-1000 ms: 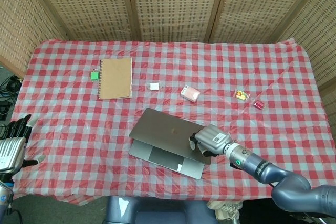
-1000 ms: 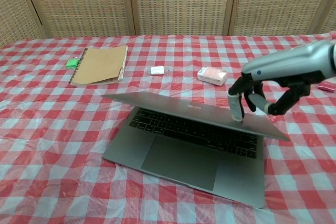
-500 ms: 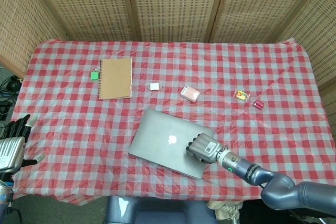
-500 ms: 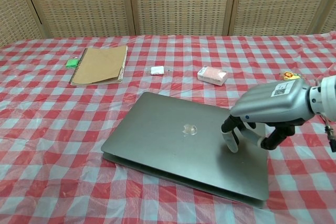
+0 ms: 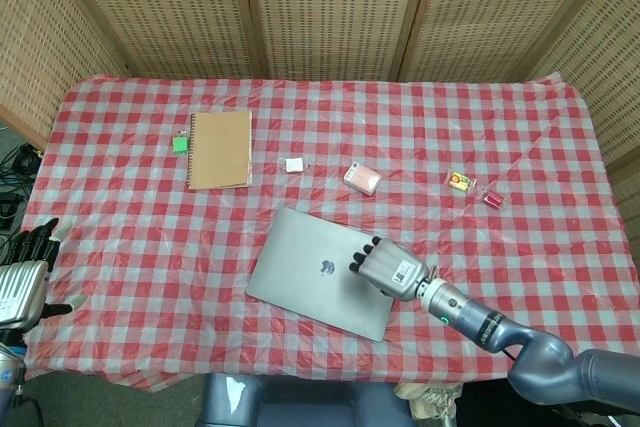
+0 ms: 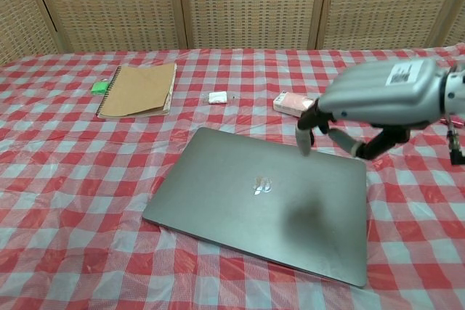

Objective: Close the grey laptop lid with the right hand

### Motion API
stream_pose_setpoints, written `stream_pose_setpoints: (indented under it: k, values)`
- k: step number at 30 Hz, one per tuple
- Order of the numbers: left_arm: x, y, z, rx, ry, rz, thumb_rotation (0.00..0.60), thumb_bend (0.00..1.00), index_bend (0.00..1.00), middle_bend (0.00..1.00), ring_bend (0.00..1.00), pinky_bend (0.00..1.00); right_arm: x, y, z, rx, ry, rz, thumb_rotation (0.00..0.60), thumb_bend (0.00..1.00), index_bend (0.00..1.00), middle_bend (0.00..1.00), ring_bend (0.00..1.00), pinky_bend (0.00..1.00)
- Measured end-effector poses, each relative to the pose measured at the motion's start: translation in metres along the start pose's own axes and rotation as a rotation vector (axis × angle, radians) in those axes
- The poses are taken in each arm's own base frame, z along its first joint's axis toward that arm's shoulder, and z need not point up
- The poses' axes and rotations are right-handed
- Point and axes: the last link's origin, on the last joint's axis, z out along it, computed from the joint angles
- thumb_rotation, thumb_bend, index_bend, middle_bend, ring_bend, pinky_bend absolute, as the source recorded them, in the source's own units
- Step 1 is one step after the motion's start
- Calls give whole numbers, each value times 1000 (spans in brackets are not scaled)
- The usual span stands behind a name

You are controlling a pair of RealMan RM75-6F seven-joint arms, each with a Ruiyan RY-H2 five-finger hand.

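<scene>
Here, the right hand (image 6: 378, 99) hovers, fingers loosely curled and empty, above the closed grey laptop (image 6: 261, 201).

text: none legible | laptop lid (image 6: 240, 201): logo only

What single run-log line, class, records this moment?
laptop: lid shut flat | right robot hand: above lid, holds nothing, fingers apart | left robot hand: idle at table edge | step: closing appears done
</scene>
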Motion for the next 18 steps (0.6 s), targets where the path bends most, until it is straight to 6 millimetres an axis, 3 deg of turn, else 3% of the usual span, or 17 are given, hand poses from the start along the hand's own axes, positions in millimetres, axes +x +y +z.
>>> stream_pose_setpoints:
  k: [1, 2, 4, 7, 11, 14, 18]
  values:
    - [1, 0, 0, -2, 1, -2, 600, 0, 0, 0, 0, 0, 5, 4, -3, -13, 37, -12, 600, 338, 160, 129, 50, 35]
    - [1, 0, -1, -4, 2, -4, 600, 0, 0, 0, 0, 0, 12, 11, -9, -38, 89, -28, 600, 176, 132, 65, 8, 4]
    - [2, 0, -1, -9, 2, -8, 600, 0, 0, 0, 0, 0, 20, 25, -21, -90, 164, -51, 600, 30, 100, 12, 0, 0]
    - [2, 1, -3, -22, 2, -13, 600, 0, 0, 0, 0, 0, 28, 52, -50, -213, 266, -80, 600, 0, 35, 0, 0, 0]
    - [3, 2, -7, -38, 2, -21, 600, 0, 0, 0, 0, 0, 18, 79, -105, -431, 326, -60, 600, 0, 9, 0, 0, 0]
    - [6, 3, -10, -50, 15, -28, 600, 0, 0, 0, 0, 0, 4, 81, -144, -585, 335, 9, 600, 0, 0, 0, 0, 0]
    - [9, 5, -13, -77, 42, -35, 600, 0, 0, 0, 0, 0, -13, 64, -179, -719, 341, 101, 600, 0, 0, 0, 0, 0]
